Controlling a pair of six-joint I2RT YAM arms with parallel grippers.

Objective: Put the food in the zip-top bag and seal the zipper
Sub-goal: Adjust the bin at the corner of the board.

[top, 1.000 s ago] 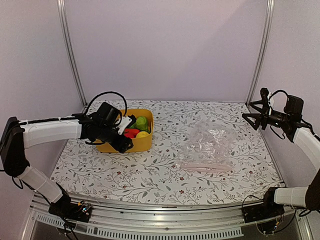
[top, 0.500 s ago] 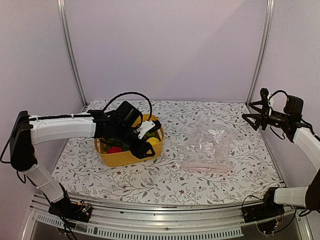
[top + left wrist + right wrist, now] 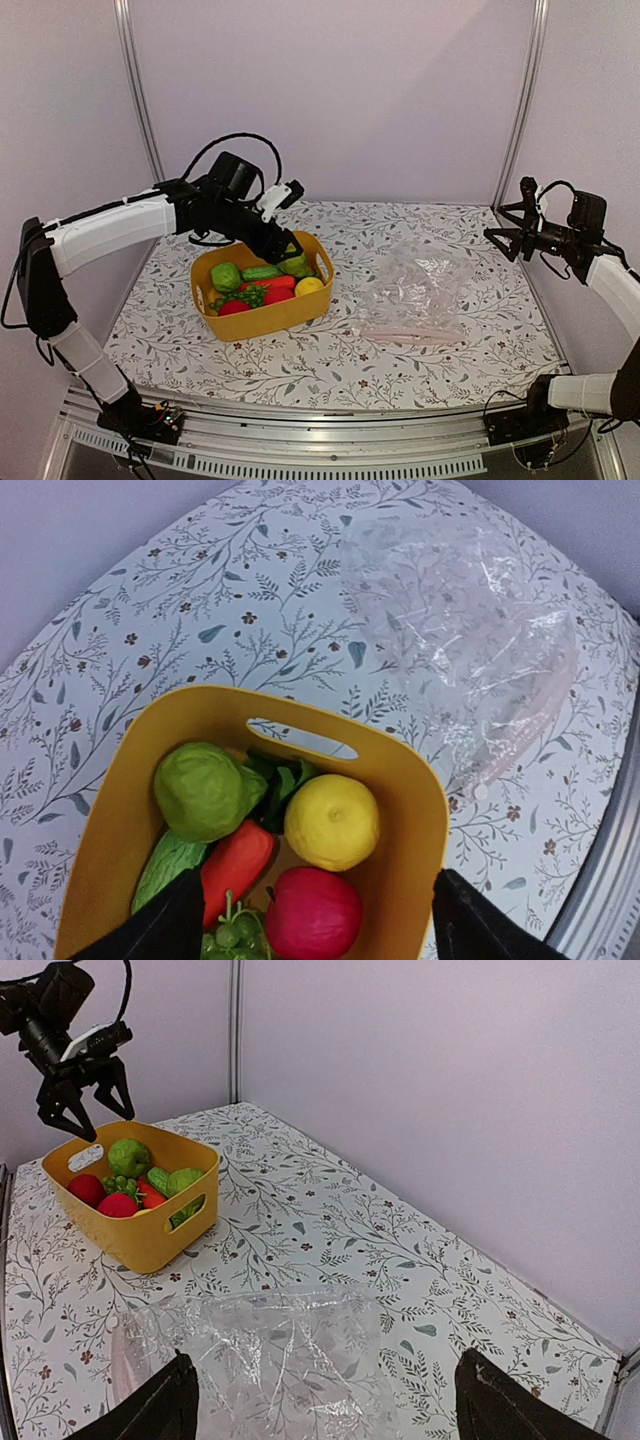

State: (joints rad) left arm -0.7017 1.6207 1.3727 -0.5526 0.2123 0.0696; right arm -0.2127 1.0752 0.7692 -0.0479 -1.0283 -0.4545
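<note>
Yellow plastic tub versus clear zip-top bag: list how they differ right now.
The yellow plastic tub is opaque with upright walls; the clear zip-top bag is see-through, crinkled and lies flat. The tub holds the toy fruits and vegetables; the bag shows none inside. The tub has handle cut-outs; the bag has a pale pink zipper strip. Both rest on the floral table, apart.

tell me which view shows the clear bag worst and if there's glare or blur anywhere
Top external: even, soft light; the zip-top bag almost melts into the floral tablecloth, only its pink zipper reads clearly. Left wrist: sharp, with white glints on the bag's creases. Right wrist: creases catch light too; its own fingers are dark and soft-edged.
</note>
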